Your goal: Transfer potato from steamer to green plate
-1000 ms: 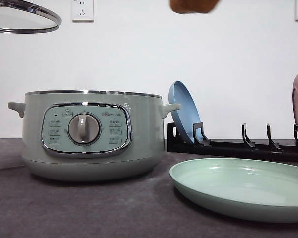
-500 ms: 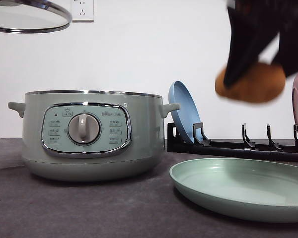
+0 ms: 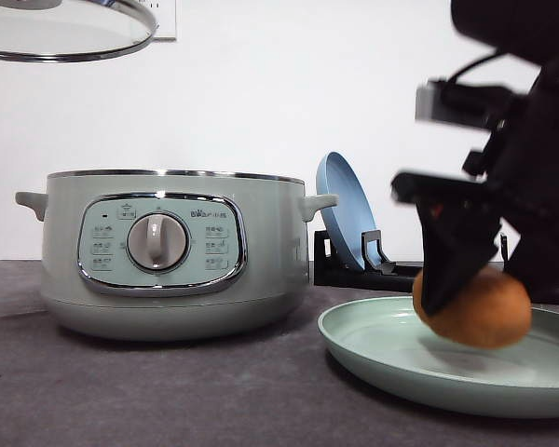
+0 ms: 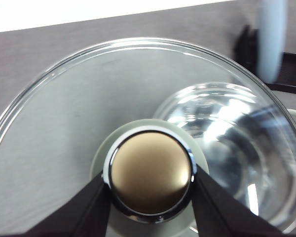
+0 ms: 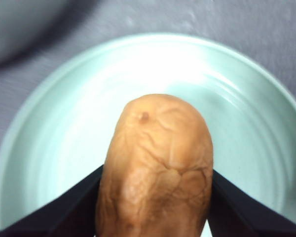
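Nearest in the front view, the green plate (image 3: 447, 358) lies on the dark tabletop (image 3: 168, 391), and the right end effector (image 3: 475, 303) is clamped on the potato (image 3: 472, 309), holding it just over the plate's inside, much lower than half a second ago, when it hung high above the rack. Further back to the left stands the steamer (image 3: 168, 251), open, with the left end effector (image 4: 150, 197) closed on the knob (image 4: 150, 175) of the glass lid (image 3: 65, 28), held high above it. Behind the plate, a black rack (image 3: 354, 265) holds a blue plate (image 3: 345, 209) on edge against the white wall.
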`<action>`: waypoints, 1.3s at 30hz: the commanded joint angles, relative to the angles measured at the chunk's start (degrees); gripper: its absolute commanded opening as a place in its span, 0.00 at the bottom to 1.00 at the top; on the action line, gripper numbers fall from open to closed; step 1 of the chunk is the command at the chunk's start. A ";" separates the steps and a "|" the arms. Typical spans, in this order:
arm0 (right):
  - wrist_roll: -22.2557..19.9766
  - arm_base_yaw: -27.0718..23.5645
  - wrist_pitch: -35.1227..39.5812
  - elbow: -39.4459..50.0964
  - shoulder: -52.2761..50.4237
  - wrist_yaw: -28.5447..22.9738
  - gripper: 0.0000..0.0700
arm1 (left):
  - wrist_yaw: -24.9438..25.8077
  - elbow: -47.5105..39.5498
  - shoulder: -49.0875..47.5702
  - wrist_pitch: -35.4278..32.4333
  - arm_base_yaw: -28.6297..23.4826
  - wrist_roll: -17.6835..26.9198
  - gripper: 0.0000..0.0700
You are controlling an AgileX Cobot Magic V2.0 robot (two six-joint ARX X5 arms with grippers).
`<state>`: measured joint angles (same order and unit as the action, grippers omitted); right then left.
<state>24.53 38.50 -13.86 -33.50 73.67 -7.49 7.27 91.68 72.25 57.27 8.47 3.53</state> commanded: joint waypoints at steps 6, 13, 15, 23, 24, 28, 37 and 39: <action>1.10 0.35 0.67 -0.50 2.72 -0.26 0.47 | 0.96 1.62 -0.72 -1.17 2.61 -0.63 0.00; 1.86 0.35 0.71 -0.70 2.05 -0.61 0.85 | 0.96 1.62 -0.21 -1.55 6.04 -0.61 0.00; 1.86 0.35 0.70 -0.72 0.91 -2.23 0.90 | 0.96 1.62 0.35 -1.55 7.03 -0.61 0.00; 1.83 0.31 -0.60 -0.74 -7.91 -4.60 0.90 | 0.96 1.62 3.92 -2.88 10.33 -0.60 0.00; 1.83 0.31 -0.89 -0.74 -9.27 -4.59 0.90 | 0.96 1.62 4.51 -3.10 10.80 -0.59 0.00; 1.81 0.31 -2.10 -0.74 -14.69 -4.61 0.90 | 0.96 1.62 7.30 -3.60 12.56 -0.57 0.00; 1.55 0.31 -5.47 -0.74 -24.76 -4.61 0.90 | 0.90 1.62 13.61 -7.25 15.37 -0.57 0.00; 1.52 0.31 -6.27 -0.74 -26.33 -4.67 0.90 | 0.89 1.62 14.70 -7.99 15.59 -0.54 0.00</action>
<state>25.76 38.50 -20.17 -33.58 47.37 -11.83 7.73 91.66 86.54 51.93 23.73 3.29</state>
